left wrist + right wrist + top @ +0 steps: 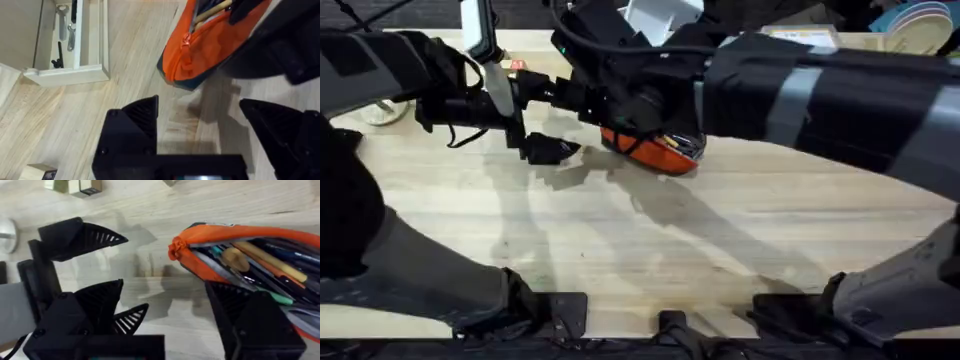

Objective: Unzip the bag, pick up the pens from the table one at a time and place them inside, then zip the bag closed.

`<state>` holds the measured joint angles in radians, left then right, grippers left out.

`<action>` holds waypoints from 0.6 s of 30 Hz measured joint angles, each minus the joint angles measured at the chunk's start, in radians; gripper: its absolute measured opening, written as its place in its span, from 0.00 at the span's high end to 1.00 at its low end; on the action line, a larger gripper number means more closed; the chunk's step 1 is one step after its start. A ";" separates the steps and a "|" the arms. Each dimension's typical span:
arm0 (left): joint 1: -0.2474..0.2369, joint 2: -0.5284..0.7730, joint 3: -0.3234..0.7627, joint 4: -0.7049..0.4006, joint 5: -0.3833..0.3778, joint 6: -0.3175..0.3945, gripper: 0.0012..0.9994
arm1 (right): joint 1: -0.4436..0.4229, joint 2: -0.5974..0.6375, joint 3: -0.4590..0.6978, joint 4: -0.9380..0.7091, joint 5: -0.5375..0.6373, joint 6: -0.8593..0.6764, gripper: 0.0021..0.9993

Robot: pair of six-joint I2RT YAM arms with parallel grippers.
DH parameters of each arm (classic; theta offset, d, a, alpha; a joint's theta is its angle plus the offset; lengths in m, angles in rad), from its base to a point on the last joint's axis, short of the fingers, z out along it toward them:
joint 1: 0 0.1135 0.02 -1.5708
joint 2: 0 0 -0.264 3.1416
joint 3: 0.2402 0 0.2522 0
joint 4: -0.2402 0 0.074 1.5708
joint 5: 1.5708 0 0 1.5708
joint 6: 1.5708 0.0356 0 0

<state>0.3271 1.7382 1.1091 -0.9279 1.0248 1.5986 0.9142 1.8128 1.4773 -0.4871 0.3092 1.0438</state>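
Observation:
The orange bag [655,152] lies on the table [650,250] at mid-back with its zipper open. Several pens [270,262] lie inside it; a tan one [212,10] pokes out at the mouth. My right gripper [165,285] is open at the bag's near end, one finger [250,322] over the open mouth and the other beside the bag. My left gripper [200,102] is open just left of the bag [210,47], above bare wood, holding nothing. In the overhead view it [548,150] hovers close to the bag's left end, and the right arm covers most of the bag.
A white compartment tray [70,70] with tools sits at the back, behind the bag. Stacked plates [920,25] stand at the back right and a round white object [380,110] at the left edge. Small wooden blocks [75,185] lie behind the bag.

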 joint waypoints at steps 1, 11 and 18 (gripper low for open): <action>0.000 0.000 0.000 0.000 0.000 0.000 0.01 | 0.000 0.005 0.000 0.006 0.000 0.000 0.00; 0.000 0.000 0.000 0.000 0.000 0.000 0.01 | 0.000 0.074 0.000 0.089 0.001 0.001 0.00; 0.000 0.000 0.000 0.000 0.000 0.000 0.01 | -0.004 0.099 0.000 0.136 0.009 0.010 0.05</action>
<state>0.3271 1.7382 1.1091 -0.9279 1.0248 1.5986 0.9100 1.9115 1.4773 -0.3514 0.3183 1.0536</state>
